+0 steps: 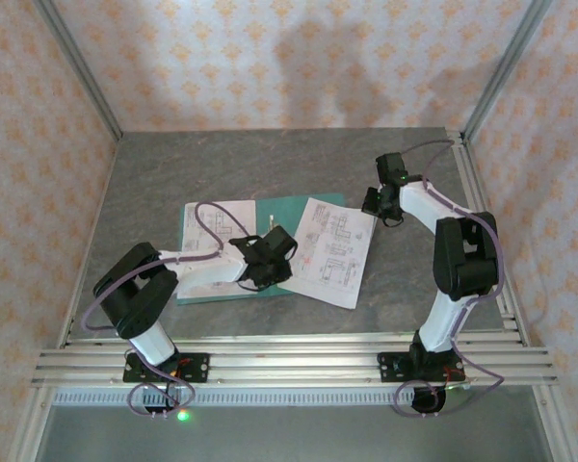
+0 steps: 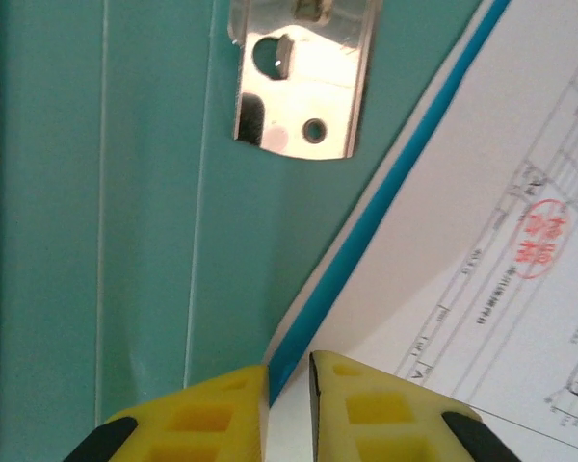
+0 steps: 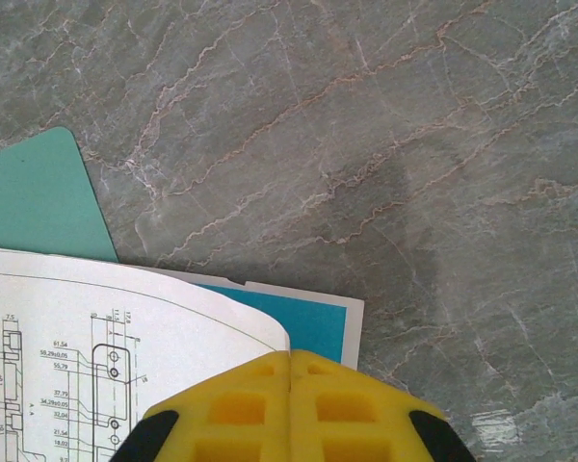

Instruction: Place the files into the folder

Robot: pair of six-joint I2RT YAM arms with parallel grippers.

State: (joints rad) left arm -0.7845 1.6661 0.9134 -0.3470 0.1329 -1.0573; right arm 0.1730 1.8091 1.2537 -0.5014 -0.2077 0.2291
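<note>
Files' edge meets left gripper (image 2: 289, 366) gap; folder alongside.

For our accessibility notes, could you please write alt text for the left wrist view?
Two yellow fingertips of the left gripper, a slim gap between them, point at the edge where a white printed sheet with a red stamp meets the open teal folder. A shiny metal clip sits on the folder at the top.

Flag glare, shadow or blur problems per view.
Top external: even light, a soft shadow on the back wall, drawings on the white sheets too small to read. Left wrist: glare blows out the metal clip; text on the stamped sheet slightly soft. Right wrist: sharp; a shadow band crosses the marbled tabletop.
</note>
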